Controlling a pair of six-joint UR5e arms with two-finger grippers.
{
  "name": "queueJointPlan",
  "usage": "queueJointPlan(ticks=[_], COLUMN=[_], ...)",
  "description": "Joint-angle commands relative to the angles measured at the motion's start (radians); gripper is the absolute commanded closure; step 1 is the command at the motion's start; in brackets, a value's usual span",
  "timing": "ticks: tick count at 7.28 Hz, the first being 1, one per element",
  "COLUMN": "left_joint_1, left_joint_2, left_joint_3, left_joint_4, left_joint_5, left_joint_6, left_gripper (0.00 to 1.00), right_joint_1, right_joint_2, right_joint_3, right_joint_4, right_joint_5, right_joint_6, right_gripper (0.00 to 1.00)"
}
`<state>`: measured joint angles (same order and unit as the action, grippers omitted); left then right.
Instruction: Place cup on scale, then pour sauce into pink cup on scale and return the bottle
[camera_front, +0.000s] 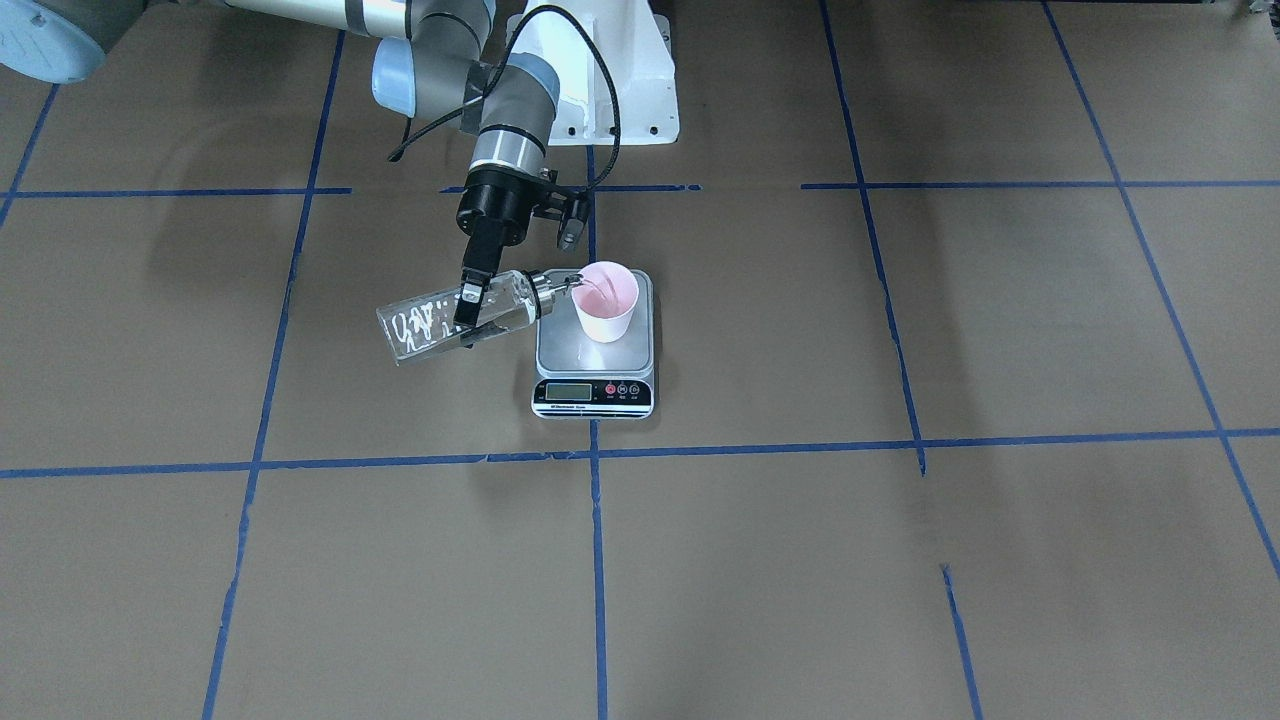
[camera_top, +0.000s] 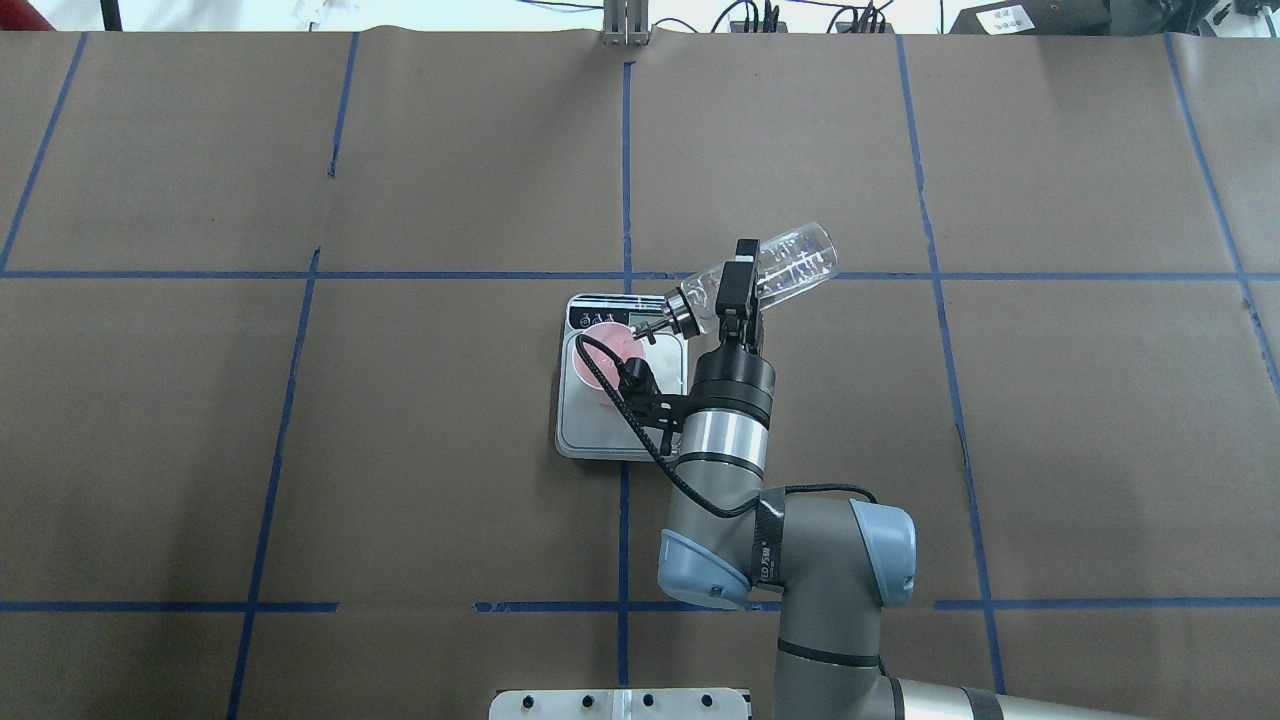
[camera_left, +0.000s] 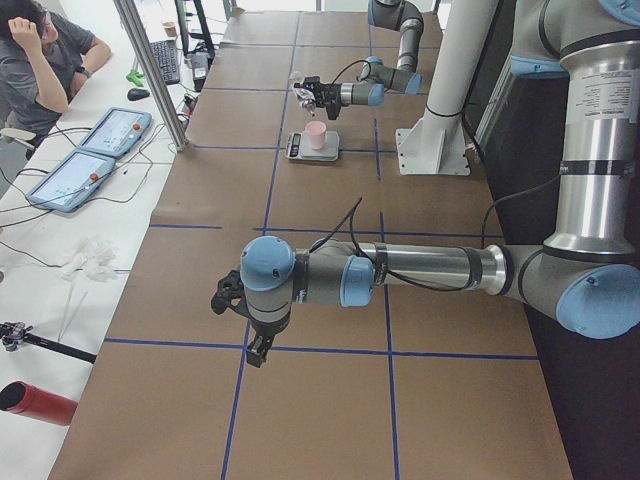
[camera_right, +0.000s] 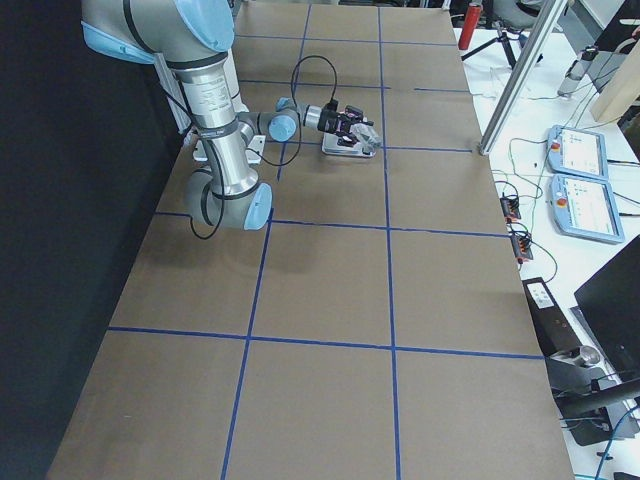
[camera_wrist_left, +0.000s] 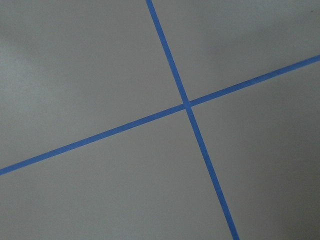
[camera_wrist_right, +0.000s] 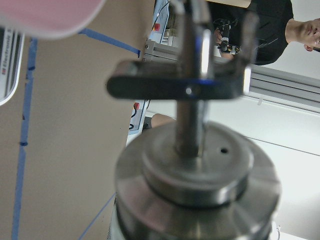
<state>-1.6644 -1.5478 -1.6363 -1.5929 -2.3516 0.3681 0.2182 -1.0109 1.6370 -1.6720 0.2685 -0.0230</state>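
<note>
The bottle (camera_front: 430, 325) is a clear glass cylinder with a shiny metal pour-spout cap (camera_front: 545, 291). It is held off the table, tilted close to horizontal. Its base points away from the scale (camera_front: 570, 352) and its spout tip is at the rim of the cup (camera_front: 605, 305). Whitish streaks and droplets mark the glass wall. The sauce (camera_front: 505, 322) is colourless, and its level cannot be read.

The cup is pale pink and tapered, with a pinker inside. It stands upright on the scale's square steel plate, with bare plate showing around it. The scale's black strip, with display and round buttons, faces away from the robot.

The right gripper (camera_front: 468, 310) pinches the bottle across its body, toward the cap end.

The left gripper (camera_left: 255, 345) appears only in the left side view, above the brown table (camera_front: 900, 550) and well apart from the scale. Whether its fingers are spread or pressed together cannot be told. Its wrist camera shows only crossing blue tape lines (camera_wrist_left: 187, 105).
</note>
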Motion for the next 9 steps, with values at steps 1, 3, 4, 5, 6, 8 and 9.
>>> queueJointPlan(ticks=[1, 3, 4, 5, 6, 8, 9], left_joint_1=[0.000, 0.000, 0.000, 0.000, 0.000, 0.000, 0.000], left_joint_2=[0.000, 0.000, 0.002, 0.002, 0.002, 0.002, 0.002], left_joint_3=[0.001, 0.001, 0.001, 0.000, 0.000, 0.000, 0.000], left_joint_4=[-0.001, -0.001, -0.001, -0.001, -0.001, -0.001, -0.001], left_joint_5=[0.000, 0.000, 0.000, 0.000, 0.000, 0.000, 0.000], left_joint_6=[0.000, 0.000, 0.000, 0.000, 0.000, 0.000, 0.000], left_gripper=[0.00, 0.00, 0.00, 0.00, 0.00, 0.00, 0.00], right_joint_1=[0.000, 0.000, 0.001, 0.001, 0.001, 0.001, 0.004], right_joint_2=[0.000, 0.000, 0.000, 0.000, 0.000, 0.002, 0.002], right_joint_3=[0.000, 0.000, 0.000, 0.000, 0.000, 0.006, 0.017], right_joint_4=[0.000, 0.000, 0.000, 0.000, 0.002, 0.011, 0.015], right_joint_5=[0.000, 0.000, 0.000, 0.001, 0.001, 0.006, 0.014], right_joint_6=[0.000, 0.000, 0.000, 0.000, 0.000, 0.004, 0.020], right_gripper=[1.00, 1.00, 1.00, 1.00, 1.00, 1.00, 1.00])
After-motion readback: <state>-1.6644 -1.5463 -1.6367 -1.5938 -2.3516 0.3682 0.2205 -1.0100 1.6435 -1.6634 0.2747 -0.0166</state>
